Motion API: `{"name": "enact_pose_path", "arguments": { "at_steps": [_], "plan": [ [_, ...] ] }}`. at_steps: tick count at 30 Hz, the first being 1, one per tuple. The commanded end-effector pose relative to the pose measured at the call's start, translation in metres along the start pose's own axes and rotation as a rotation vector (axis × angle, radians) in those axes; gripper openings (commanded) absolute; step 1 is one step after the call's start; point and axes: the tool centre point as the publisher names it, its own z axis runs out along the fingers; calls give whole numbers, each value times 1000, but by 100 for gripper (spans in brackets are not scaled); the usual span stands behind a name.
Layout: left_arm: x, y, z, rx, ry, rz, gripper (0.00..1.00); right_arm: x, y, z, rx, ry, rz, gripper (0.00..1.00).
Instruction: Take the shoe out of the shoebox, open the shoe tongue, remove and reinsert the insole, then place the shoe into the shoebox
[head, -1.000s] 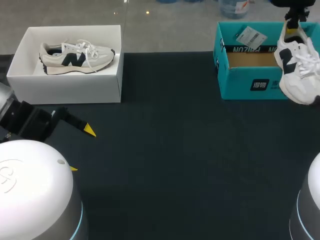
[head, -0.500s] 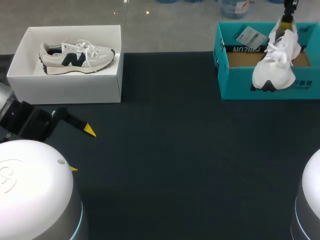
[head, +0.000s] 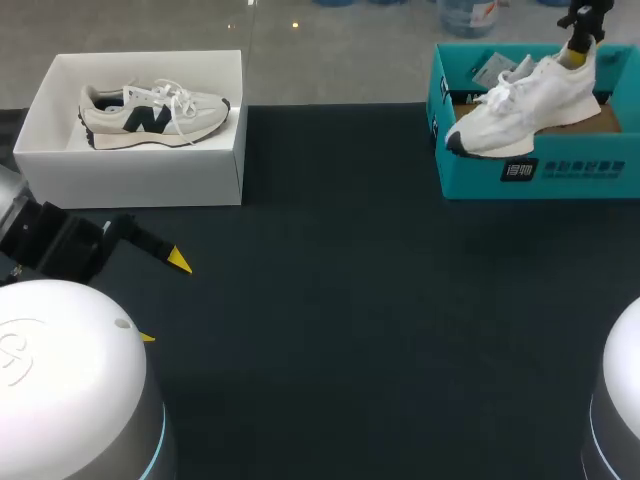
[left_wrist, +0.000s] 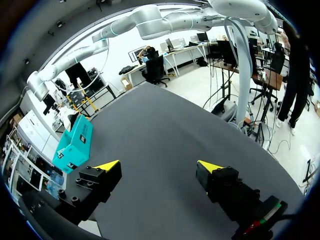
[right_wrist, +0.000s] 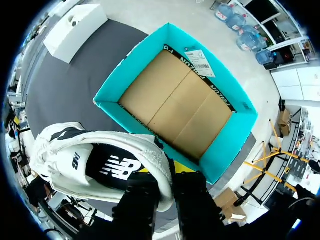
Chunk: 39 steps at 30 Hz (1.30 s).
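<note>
Head view: right gripper (head: 578, 50) is clamped on the heel of the white shoe (head: 525, 105), holding it above the open teal shoebox (head: 540, 172), toe toward the box's left end. Left gripper (left_wrist: 157, 167) hangs wide open and empty over the dark bench (head: 350, 300), near a white box (head: 140, 172) holding a second shoe (head: 150, 112).

Looks like a robotics lab: glossy white jointed right arm (left_wrist: 160, 22) arching high over a wide matte black tabletop (head: 350, 330).
</note>
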Motion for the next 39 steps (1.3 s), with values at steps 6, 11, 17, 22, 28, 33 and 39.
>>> {"name": "enact_pose_path", "arguments": {
  "at_steps": [6, 11, 17, 22, 28, 33, 39],
  "plan": [
    [0, 0, 0, -3, 3, 0, 100, 4, -10, 1, -31, -6, 3, 0],
    [0, 0, 0, -3, 3, 0, 100, 4, -10, 1, -31, -6, 3, 0],
    [0, 0, 0, -3, 3, 0, 100, 4, -10, 1, -31, -6, 3, 0],
    [0, 0, 0, -3, 3, 0, 100, 4, -10, 1, -31, -6, 3, 0],
    [0, 0, 0, -3, 3, 0, 100, 4, -12, 2, -28, -9, 26, 0],
    [0, 0, 0, -3, 3, 0, 100, -1, -20, 5, -44, 18, 130, 0],
    [0, 0, 0, -3, 3, 0, 100, -9, -27, 7, -7, -8, 246, 0]
  ]
}}
